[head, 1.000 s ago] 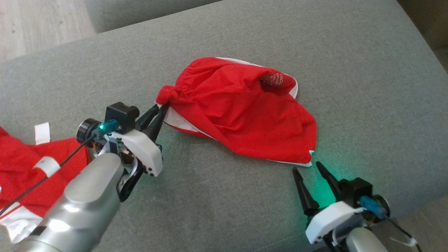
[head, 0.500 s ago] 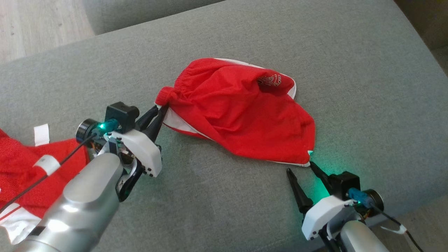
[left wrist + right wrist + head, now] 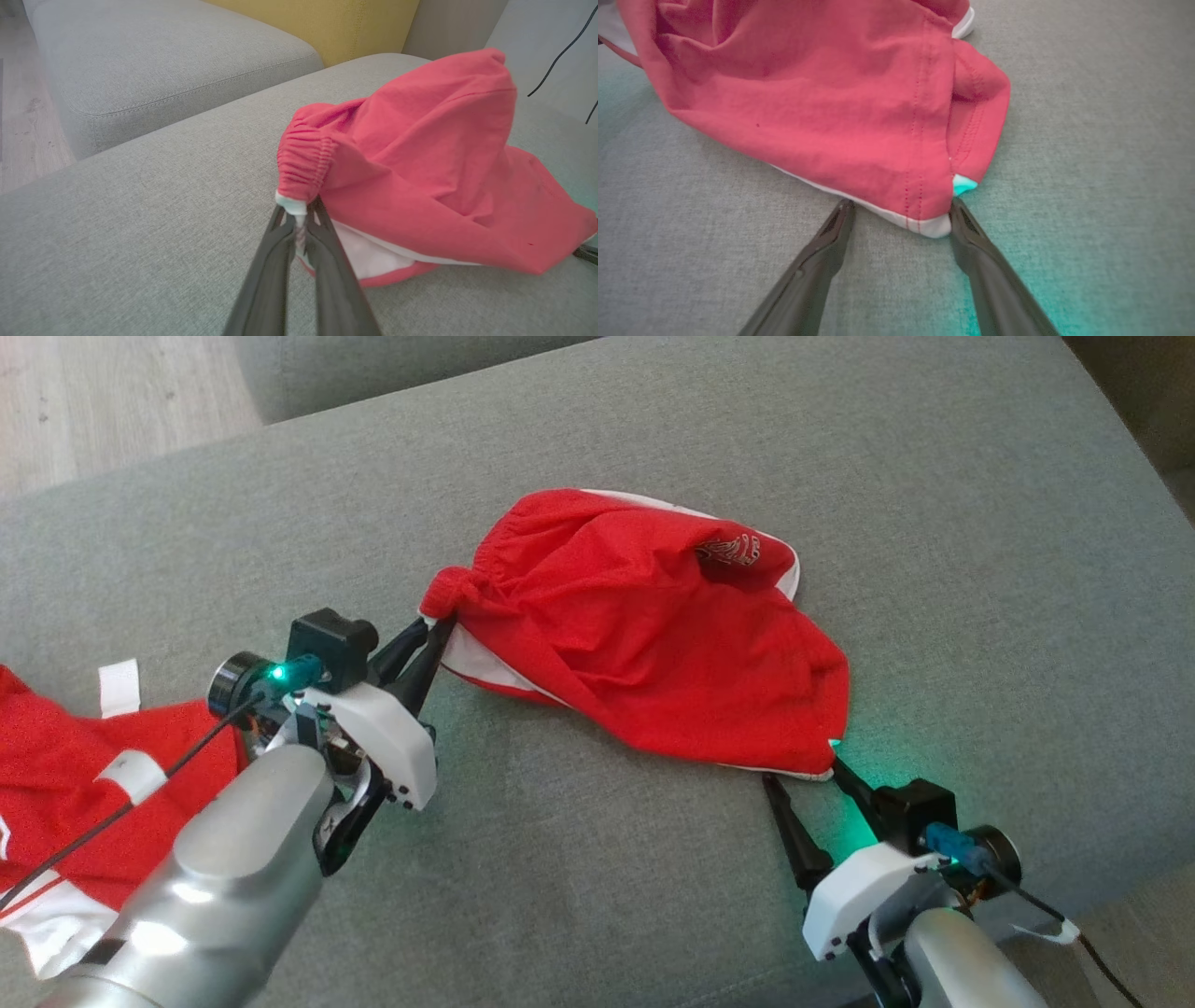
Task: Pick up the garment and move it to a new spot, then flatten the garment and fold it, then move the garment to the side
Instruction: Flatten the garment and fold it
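Right fingers [image 3: 789,826] advanced, straddling garment [image 3: 644,635] corner, left fingers [image 3: 425,658] pinching waistband [image 3: 303,158]

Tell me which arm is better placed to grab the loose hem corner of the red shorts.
Right. The right fingers, open, flank the red shorts' white-trimmed hem corner, tips at the cloth. The left fingers are shut on the waistband end, so that arm is occupied.

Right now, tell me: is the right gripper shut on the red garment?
No, the right gripper stands open, its fingers flanking a corner of the red garment.
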### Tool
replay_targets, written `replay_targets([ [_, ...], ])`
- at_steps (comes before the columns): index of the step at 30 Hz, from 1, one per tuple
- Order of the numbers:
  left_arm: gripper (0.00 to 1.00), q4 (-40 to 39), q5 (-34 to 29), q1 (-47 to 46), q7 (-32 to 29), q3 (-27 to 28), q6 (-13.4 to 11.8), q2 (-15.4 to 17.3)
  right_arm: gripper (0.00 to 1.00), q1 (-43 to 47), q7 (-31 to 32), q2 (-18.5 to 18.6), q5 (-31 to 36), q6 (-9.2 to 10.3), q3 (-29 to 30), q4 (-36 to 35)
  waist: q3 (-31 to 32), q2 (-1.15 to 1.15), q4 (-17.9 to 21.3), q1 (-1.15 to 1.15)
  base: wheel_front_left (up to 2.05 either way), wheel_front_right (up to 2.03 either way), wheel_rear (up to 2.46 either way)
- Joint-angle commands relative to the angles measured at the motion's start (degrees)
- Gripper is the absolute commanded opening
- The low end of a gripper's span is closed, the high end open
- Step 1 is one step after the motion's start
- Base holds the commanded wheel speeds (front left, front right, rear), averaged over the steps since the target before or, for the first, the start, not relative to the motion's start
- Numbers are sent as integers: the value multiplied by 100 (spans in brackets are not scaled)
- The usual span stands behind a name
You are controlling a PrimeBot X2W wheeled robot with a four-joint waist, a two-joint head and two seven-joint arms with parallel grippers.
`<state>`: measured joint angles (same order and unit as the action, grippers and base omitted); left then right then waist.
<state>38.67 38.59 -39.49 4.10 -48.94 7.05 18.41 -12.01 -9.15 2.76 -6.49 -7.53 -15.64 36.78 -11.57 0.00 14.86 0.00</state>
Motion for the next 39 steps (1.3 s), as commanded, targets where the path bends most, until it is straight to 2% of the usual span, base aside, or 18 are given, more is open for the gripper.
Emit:
replay_targets([
  [1, 0, -159, 46, -222, 14, 162, -35, 201, 100, -138, -43, 11, 31, 4, -162, -56, -1, 0, -7, 0, 0, 0, 0],
  [2, 0, -163, 47, -221, 14, 156, -37, 201, 100, -145, -42, 11, 31, 4, -168, -38, -3, 0, -11, 0, 0, 0, 0],
  [3, 0, -167, 49, -221, 13, 151, -40, 199, 80, -154, -39, 11, 32, 4, -171, -19, -6, 0, -16, 0, 0, 0, 0],
  [4, 0, -172, 51, -221, 14, 147, -44, 199, 27, -165, -34, 11, 34, 4, -169, -2, -9, 0, -20, 0, 0, 0, 0],
  [5, 0, -177, 53, -221, 16, 143, -48, 198, 0, -177, -29, 11, 35, 4, -167, 13, -13, 0, -23, 0, 0, 0, 0],
  [15, 0, -209, 111, -191, 28, 158, -61, 328, 0, -227, -75, 11, 25, 4, -40, -14, -9, 0, -14, 0, 0, 0, 0],
  [21, 0, -297, 206, -134, -13, 220, -92, 501, 0, -100, -43, 29, -59, 4, 32, -379, 202, 0, 10, 0, 0, 0, 0],
  [28, 0, -456, 283, -136, -167, 259, -115, 680, 0, 51, 285, 271, -435, 4, -175, -1147, 481, 0, 4, 0, 0, 0, 0],
  [32, 0, -641, 364, -167, -351, 291, -131, 788, 0, 57, 577, 415, -760, 4, -185, -1863, 634, 0, 8, 0, 0, 0, 0],
  [39, 0, -1364, 774, -312, -690, 565, -160, 916, 0, -224, 1250, 753, -941, 4, -110, -3022, 840, 0, -68, 0, 0, 0, 0],
])
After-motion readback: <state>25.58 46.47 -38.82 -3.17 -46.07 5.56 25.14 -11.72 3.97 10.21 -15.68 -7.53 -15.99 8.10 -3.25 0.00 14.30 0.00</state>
